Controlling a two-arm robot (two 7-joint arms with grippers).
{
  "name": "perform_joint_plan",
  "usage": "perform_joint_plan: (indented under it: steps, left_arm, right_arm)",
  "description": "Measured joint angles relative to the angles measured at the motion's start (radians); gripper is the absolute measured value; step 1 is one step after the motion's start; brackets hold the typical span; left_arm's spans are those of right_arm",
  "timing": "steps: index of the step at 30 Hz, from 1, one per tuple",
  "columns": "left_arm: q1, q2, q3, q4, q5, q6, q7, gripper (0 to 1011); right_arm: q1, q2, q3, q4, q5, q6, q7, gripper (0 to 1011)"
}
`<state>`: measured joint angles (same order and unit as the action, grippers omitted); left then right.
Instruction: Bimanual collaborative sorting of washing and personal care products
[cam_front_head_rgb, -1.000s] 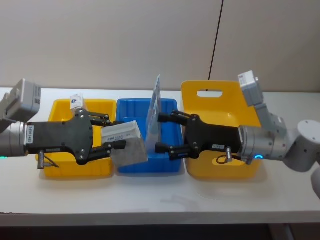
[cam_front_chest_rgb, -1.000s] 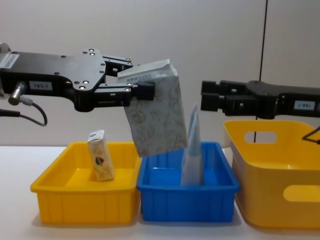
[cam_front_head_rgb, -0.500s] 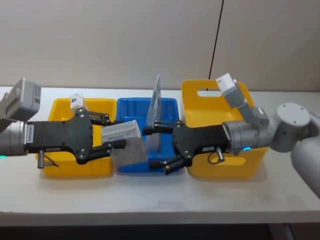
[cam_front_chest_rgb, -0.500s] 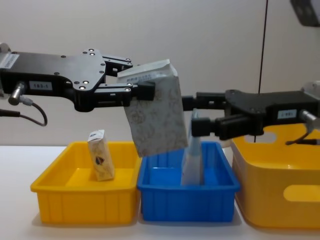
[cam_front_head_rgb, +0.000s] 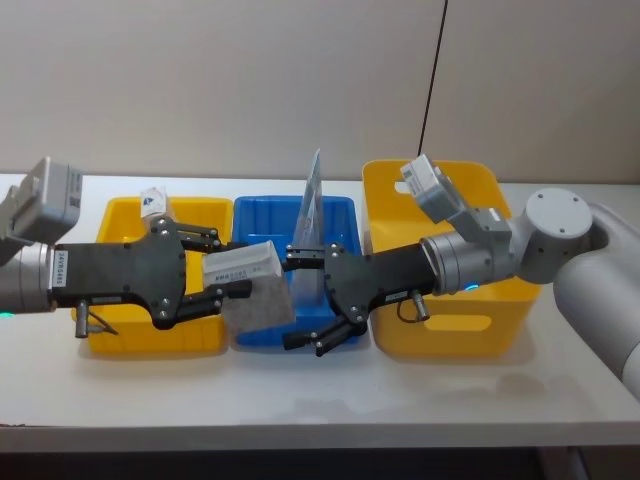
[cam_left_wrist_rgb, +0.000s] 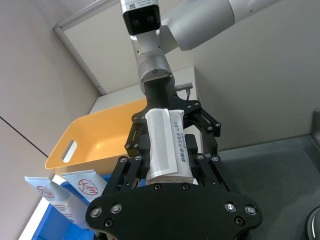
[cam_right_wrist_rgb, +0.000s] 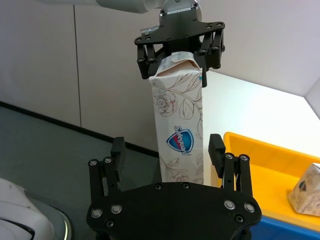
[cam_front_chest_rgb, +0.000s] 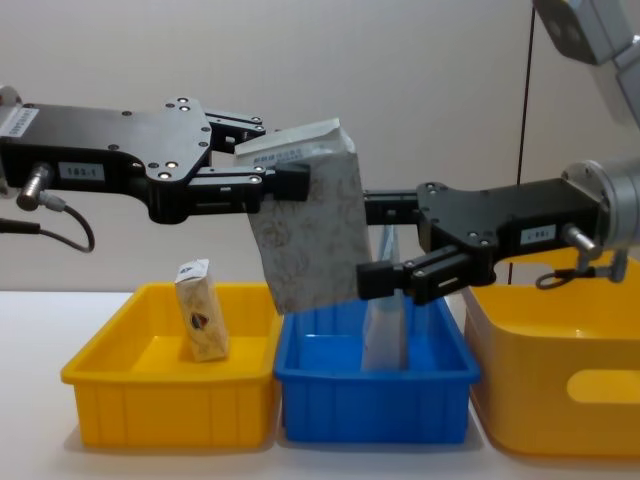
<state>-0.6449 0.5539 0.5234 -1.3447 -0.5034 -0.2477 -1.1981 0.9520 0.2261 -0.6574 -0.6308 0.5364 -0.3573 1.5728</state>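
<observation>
My left gripper (cam_front_chest_rgb: 275, 155) is shut on the crimped top of the whitish patterned pouch (cam_front_chest_rgb: 310, 225), which hangs tilted above the seam between the left yellow bin and the blue bin. My right gripper (cam_front_chest_rgb: 372, 245) is open, level with the pouch's lower half; in the right wrist view the pouch (cam_right_wrist_rgb: 180, 130) stands between its spread fingers, and I cannot tell whether they touch it. A small cream packet (cam_front_chest_rgb: 200, 322) stands in the left yellow bin (cam_front_chest_rgb: 170, 405). Two pale blue tubes stand upright in the blue bin (cam_front_chest_rgb: 375, 410), just behind the right gripper.
A large yellow bin (cam_front_chest_rgb: 560, 380) with a handle slot sits at the right, under the right forearm. All the bins stand in a row on the white table (cam_front_head_rgb: 320, 400), with bare table in front. A dark seam (cam_front_head_rgb: 432, 90) runs down the wall behind.
The right gripper has swung a little left, to the pouch's lower half. The left gripper and the pouch have stayed in place.
</observation>
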Motion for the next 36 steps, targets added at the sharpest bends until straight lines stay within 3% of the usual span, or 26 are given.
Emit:
perform_joint_plan:
  steps: [16,24,25,26,28,36]
  left_arm:
    - [0.0,0.0,0.0,0.0,0.0,0.0,0.0,367]
    - [0.0,0.0,0.0,0.0,0.0,0.0,0.0,367]
    - [0.0,0.0,0.0,0.0,0.0,0.0,0.0,367]
    - [0.0,0.0,0.0,0.0,0.0,0.0,0.0,367]
    - [0.0,0.0,0.0,0.0,0.0,0.0,0.0,367]
    - [0.0,0.0,0.0,0.0,0.0,0.0,0.0,367]
  right_arm:
    - [0.01,-0.007,-0.002,-0.005,0.001,-0.04,-0.05,995]
    - [-0.001,0.001,-0.004,-0.035,0.009,-0.031,-0.067,828]
    - [-0.005,0.003,-0.005,-0.046,0.011,-0.023,-0.07,749]
    - [-0.005,0.003,-0.005,-0.046,0.011,-0.023,-0.07,749]
    - [-0.01,0.006,-0.008,-0.059,0.014,-0.015,-0.073,652]
    - [-0.025,0.017,-0.017,-0.093,0.019,0.009,-0.083,442]
